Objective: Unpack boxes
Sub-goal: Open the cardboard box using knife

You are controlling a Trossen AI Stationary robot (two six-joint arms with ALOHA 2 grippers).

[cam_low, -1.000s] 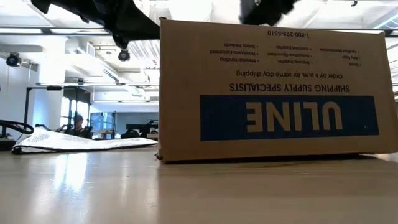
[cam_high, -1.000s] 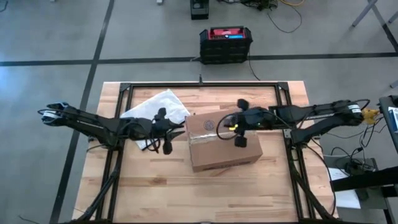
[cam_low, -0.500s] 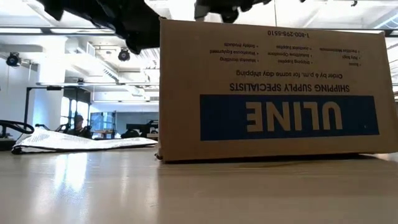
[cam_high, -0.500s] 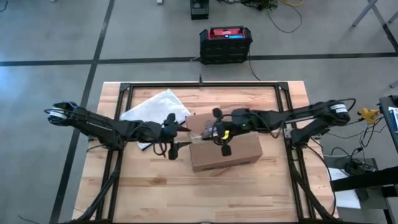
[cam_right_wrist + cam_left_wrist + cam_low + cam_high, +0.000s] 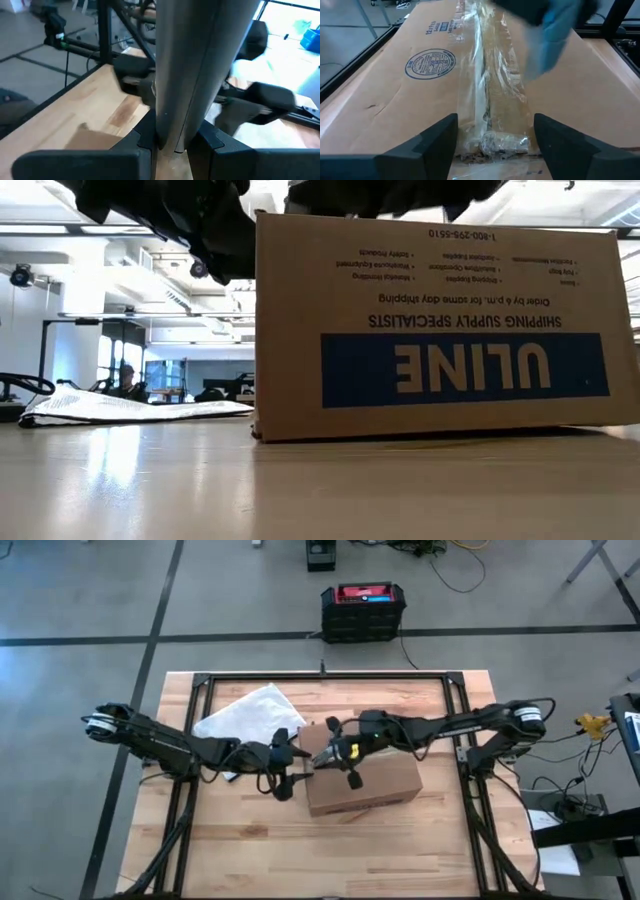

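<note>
Cardboard box (image 5: 440, 330) sits on the wooden table (image 5: 250, 850), right of centre, flaps taped shut w/ clear tape (image 5: 492, 90) along the top seam. Side facing the low camera reads upside down: blue "ULINE" label, "SHIPPING SUPPLY SPECIALISTS", "Order by 6 p.m. for same day shipping", "1-800-295-5510". Round blue stamp (image 5: 430, 63) printed on the top flap beside the tape; its text too small to read.

Left gripper (image 5: 283, 762) at the box's left end, fingers (image 5: 427, 145) spread wide, one each side of the seam, holding nothing. Right gripper (image 5: 338, 748) over the box top near that same end, clamped on a grey tool (image 5: 195, 70).

White sheet lies on the table behind the left arm. Beyond the table, black-and-red case (image 5: 364, 610) on the floor.
</note>
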